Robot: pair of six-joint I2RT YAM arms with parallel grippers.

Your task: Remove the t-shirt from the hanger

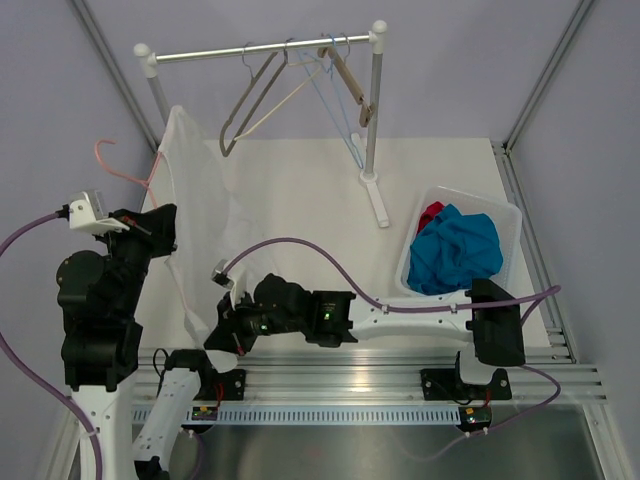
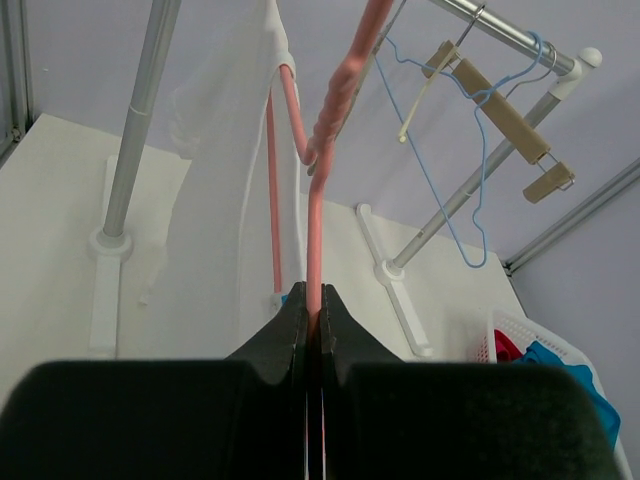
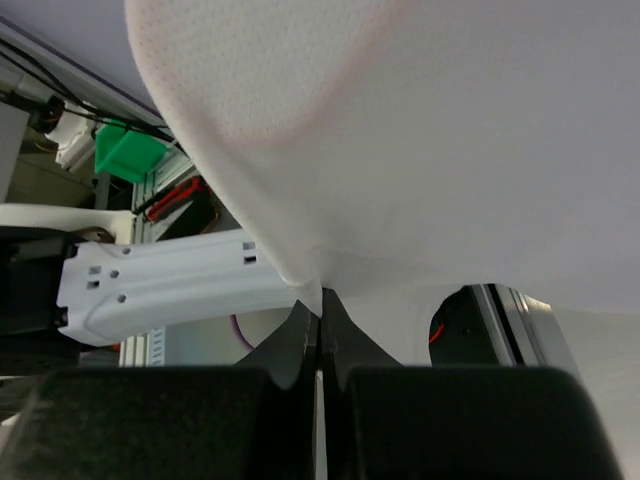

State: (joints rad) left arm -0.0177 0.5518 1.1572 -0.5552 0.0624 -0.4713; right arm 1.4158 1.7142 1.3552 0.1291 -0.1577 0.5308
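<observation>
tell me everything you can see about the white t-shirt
The white t-shirt is thin, slightly see-through fabric with a fine perforated weave. It hangs on the pink hanger over the left side of the table. The hanger's bars show through the cloth near the top. The left gripper is shut on the hanger, and the right gripper is shut on the shirt's lower edge, so the cloth is drawn towards the arm bases.

White table (image 1: 300, 215), arms bolted at near edge. Clothes rack stands at the far side; right foot (image 1: 377, 200) flat on the top. White basket (image 1: 508, 210) far right, holding blue cloth (image 1: 457, 250) and red cloth (image 1: 430, 213). T-shirt (image 1: 195, 200) hangs low at left; contact with table unclear.
</observation>
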